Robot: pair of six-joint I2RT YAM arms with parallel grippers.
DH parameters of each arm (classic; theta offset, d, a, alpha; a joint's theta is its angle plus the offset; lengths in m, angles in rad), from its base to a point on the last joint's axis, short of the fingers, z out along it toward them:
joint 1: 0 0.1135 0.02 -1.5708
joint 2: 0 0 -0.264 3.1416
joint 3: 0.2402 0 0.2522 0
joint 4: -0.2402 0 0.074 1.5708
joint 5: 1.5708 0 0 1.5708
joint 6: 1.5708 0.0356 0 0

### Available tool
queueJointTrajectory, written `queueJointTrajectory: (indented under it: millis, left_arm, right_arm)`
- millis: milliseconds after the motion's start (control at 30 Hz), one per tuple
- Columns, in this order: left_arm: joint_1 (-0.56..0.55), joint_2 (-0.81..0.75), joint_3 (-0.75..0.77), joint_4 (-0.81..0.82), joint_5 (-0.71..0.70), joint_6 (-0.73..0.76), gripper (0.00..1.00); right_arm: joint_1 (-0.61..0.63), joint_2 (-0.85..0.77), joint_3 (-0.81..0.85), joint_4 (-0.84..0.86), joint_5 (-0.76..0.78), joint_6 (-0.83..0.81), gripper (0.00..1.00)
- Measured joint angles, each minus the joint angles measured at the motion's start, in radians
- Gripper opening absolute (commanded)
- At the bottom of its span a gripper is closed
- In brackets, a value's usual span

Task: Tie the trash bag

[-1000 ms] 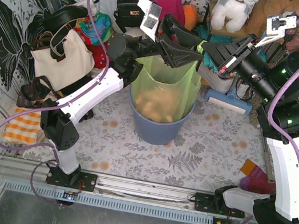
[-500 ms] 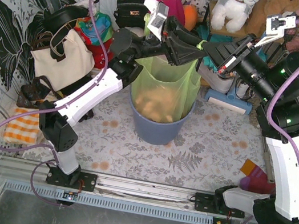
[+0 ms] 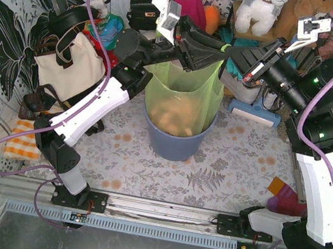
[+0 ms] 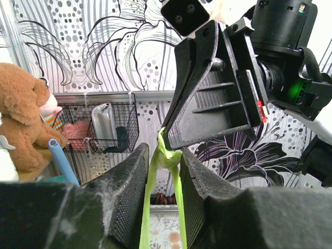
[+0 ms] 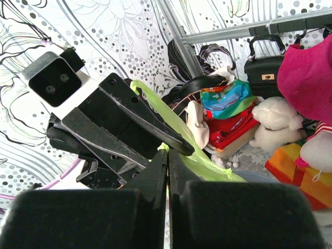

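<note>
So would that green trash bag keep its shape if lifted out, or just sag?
Probably floppy: the trash bag is thin see-through film, its top gathered into a narrow strip. Likely light, since only paper scraps show inside. Out of the blue bin it would likely sag.

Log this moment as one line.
left fingers: parted around trash bag strand | right fingers: shut on strand top | bag: in blue-grey bin

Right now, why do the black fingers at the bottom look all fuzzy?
Left wrist view: the left fingers sit too close to the lens and blur, while the bag looks sharp. Right wrist view: the right fingers blur too. Top view: all sharp.
</note>
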Motion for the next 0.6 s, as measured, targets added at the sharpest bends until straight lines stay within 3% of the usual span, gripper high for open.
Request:
queueJointTrajectory:
  millis: [367,533,600]
  left_arm:
    - [-0.002,0.000,0.000,-0.023,-0.006,0.013,0.21]
    - [-0.002,0.000,0.002,-0.034,-0.006,0.016,0.02]
    - [-0.003,0.000,0.004,-0.042,-0.007,0.018,0.00]
  right_arm:
    - [-0.001,0.000,0.000,0.001,0.004,0.000,0.00]
    - [-0.002,0.000,0.000,0.005,0.004,0.000,0.00]
    - [-0.002,0.000,-0.001,0.005,0.004,0.000,0.00]
